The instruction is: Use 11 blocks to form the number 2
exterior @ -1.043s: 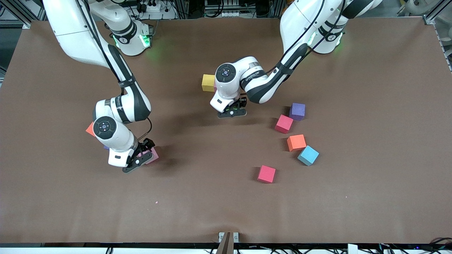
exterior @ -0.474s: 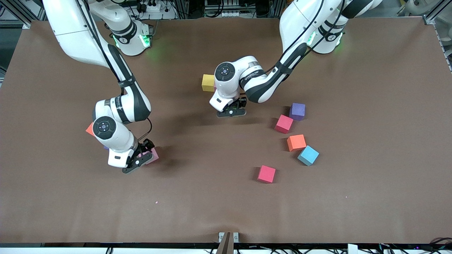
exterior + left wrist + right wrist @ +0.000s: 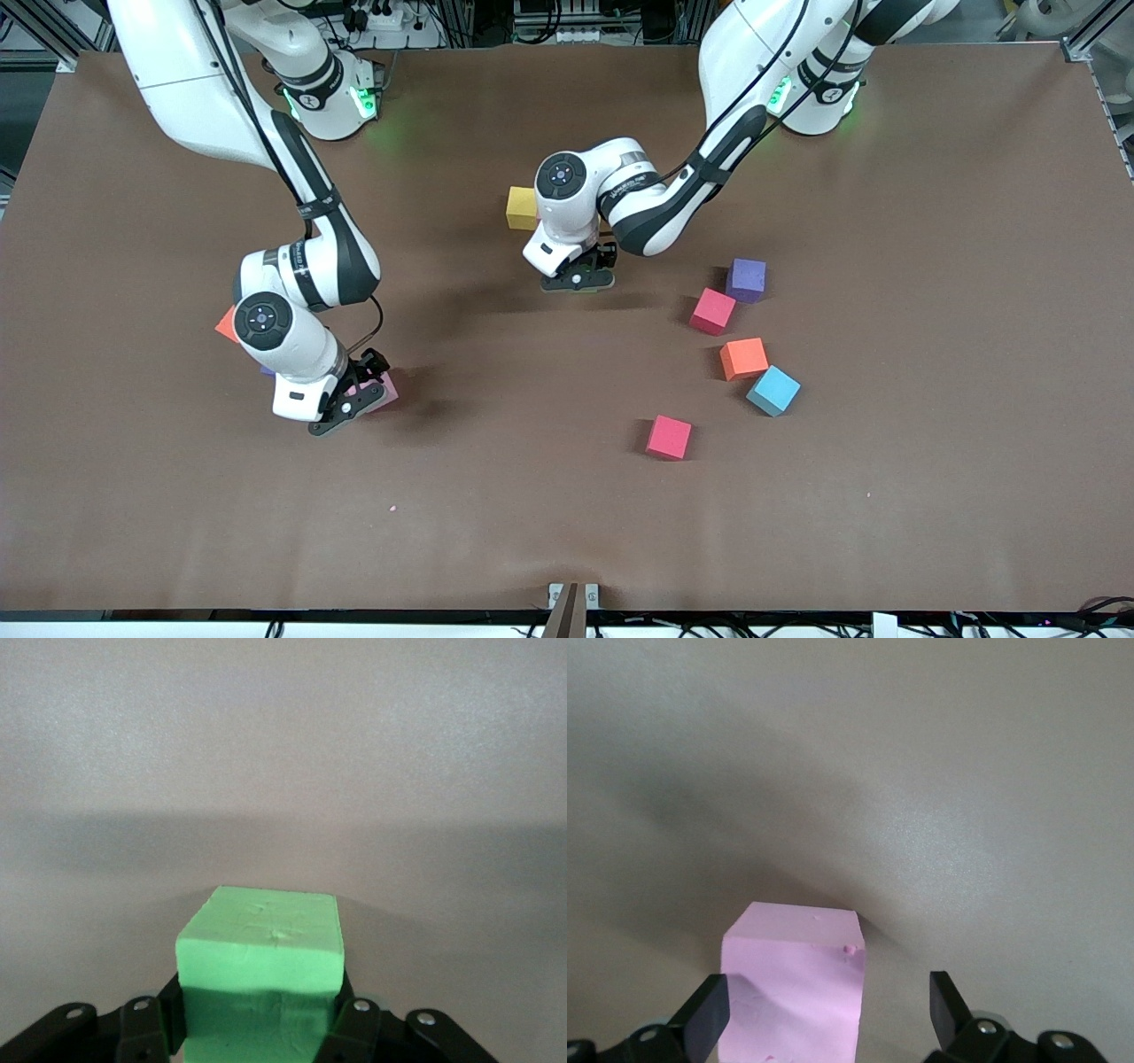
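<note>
Hand on the left arm (image 3: 580, 282) hangs over the middle of the tabletop (image 3: 930, 496), its two fingers (image 3: 354, 1028) pinching a green block (image 3: 259, 970) by two of its sides; in the left wrist view the block sits between the pads with bare brown surface past it, and whether it touches the surface cannot be told. The right arm's hand (image 3: 350, 403) is low toward the right arm's end of the tabletop, its fingers (image 3: 704, 1014) spread wide on either side of a pale pink block (image 3: 793, 992) that rests on the tabletop; one finger is next to the block's side, the other well clear of it.

Largest of all is the brown tabletop itself, which carries every loose block. A yellow block (image 3: 521, 208) lies partly hidden by the left arm's wrist, farther from the front camera than that hand. Toward the left arm's end sits a loose cluster: a purple block (image 3: 746, 280) just beside a pink-red block (image 3: 713, 311), then, nearer the camera, an orange block (image 3: 743, 358) with a light-blue block (image 3: 772, 390) close at its corner. Another pink-red block (image 3: 669, 438) lies apart from them, nearest the camera. An orange-red block (image 3: 227, 324) peeps out from under the right arm's wrist.
</note>
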